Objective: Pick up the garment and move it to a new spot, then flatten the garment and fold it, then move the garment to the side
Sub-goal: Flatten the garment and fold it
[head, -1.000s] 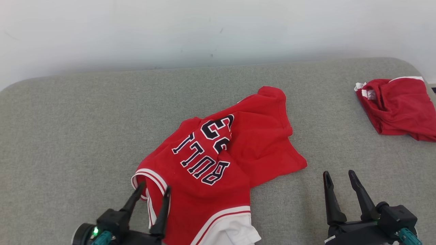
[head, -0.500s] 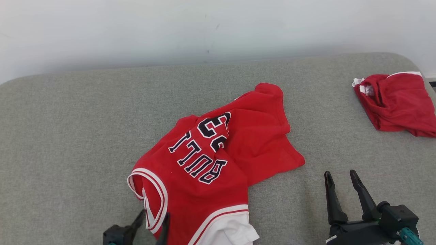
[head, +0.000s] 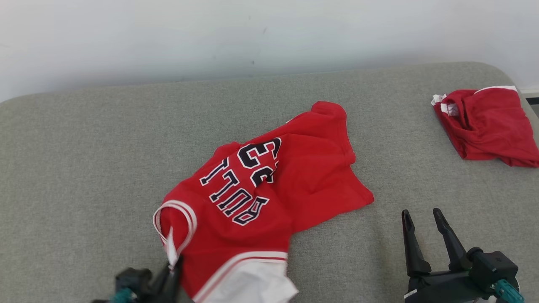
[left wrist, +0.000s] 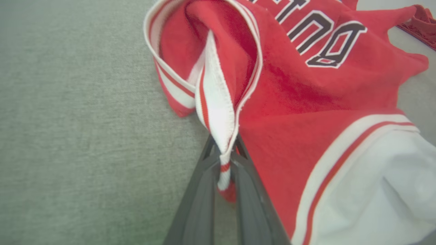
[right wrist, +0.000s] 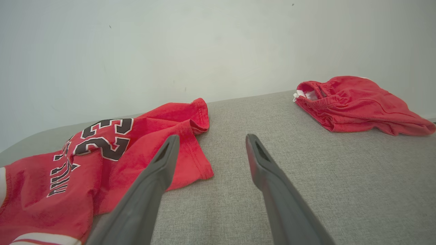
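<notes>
Tightly, L gripper (left wrist: 224,154) pinches white trim (left wrist: 214,102) of crumpled red jersey (head: 294,176); R gripper (head: 421,211) spread.

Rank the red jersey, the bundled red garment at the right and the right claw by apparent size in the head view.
1. Red jersey: clearly largest.
2-3. Bundled red garment and right claw: similar spread; the claw is nearer the camera, so no ranking between them.

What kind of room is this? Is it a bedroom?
Probably a plain practice spot for folding clothes, not clearly a bedroom. There's a grey cloth-covered surface against a bare white wall, with a red jersey and another red garment lying on it.
</notes>
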{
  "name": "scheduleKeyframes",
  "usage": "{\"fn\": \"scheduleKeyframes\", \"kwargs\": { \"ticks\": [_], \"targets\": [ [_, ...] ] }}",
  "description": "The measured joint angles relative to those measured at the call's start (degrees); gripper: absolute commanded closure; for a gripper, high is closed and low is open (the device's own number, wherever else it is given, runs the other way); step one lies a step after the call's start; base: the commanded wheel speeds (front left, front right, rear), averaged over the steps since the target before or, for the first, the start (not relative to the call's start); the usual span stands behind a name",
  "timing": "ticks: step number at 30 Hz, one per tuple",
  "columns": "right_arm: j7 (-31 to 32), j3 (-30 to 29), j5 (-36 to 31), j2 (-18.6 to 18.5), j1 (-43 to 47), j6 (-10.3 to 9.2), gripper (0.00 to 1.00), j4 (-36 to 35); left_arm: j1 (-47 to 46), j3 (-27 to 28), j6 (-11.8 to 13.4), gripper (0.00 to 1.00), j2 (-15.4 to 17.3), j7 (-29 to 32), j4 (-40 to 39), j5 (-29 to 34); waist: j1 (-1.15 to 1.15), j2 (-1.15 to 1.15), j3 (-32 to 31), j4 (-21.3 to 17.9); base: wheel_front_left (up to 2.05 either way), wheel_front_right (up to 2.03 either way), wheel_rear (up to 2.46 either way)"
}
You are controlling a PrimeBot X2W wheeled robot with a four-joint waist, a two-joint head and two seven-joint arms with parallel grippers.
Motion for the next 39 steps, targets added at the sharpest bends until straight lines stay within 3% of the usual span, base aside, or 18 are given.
{"fn": "scheduleKeyframes", "kwargs": {
  "ticks": [7, 16, 17, 18, 19, 20, 28, 39],
  "targets": [
    [-0.01, -0.12, 0.0, 0.15, 0.1, 0.0, 0.0, -0.04, -2.89, 3.9, 1.34, 1.0, 4.64, -0.48, -2.3, -0.34, 0.0, 0.0, -0.21, 0.12, 0.0, 0.0, 0.0],
    [-0.01, 0.0, 0.07, 0.33, -0.02, 0.0, 0.0, 0.24, -6.31, 7.19, 1.35, 1.0, 10.66, -0.16, 0.21, -0.94, 0.0, 0.0, 0.33, -0.99, 0.0, 0.0, 0.0],
    [0.0, 0.09, 0.07, 0.33, -0.06, 0.0, 0.0, 0.31, -6.72, 7.24, 1.04, 0.89, 11.06, -0.16, 0.77, -0.97, 0.01, 0.0, 0.36, -1.11, 0.0, 0.0, 0.0],
    [-0.01, 0.14, 0.07, 0.35, -0.1, 0.0, 0.0, 0.37, -7.01, 7.39, 0.89, 0.63, 11.1, -0.19, 1.29, -1.12, 0.0, 0.0, 0.36, -1.21, 0.0, 0.0, 0.0],
    [-0.01, 0.15, 0.07, 0.38, -0.15, 0.0, 0.0, 0.44, -7.27, 7.31, 0.87, 0.51, 10.96, -0.23, 1.63, -1.13, 0.0, 0.0, 0.29, -1.27, 0.0, 0.0, 0.0],
    [-0.01, 0.11, 0.07, 0.41, -0.16, 0.0, 0.0, 0.52, -7.4, 7.12, 0.98, 0.0, 10.74, -0.27, 1.79, -1.08, 0.01, 0.0, 0.19, -1.3, 0.0, 0.0, 0.0],
    [-0.01, -0.3, 0.07, 0.41, 0.09, 0.0, 0.0, 0.98, -5.94, 7.93, 2.52, 0.0, 8.14, -0.74, -0.53, -1.12, 0.0, 0.0, -1.62, -0.35, 0.0, 0.0, 0.0],
    [-0.01, 0.34, 0.05, 0.42, 1.29, 0.0, 0.0, 0.85, 6.44, 15.55, 5.7, 0.0, 4.14, -0.85, -21.93, 3.08, -0.01, 0.0, -5.14, 2.98, 0.0, 0.0, 0.0]
  ]
}}
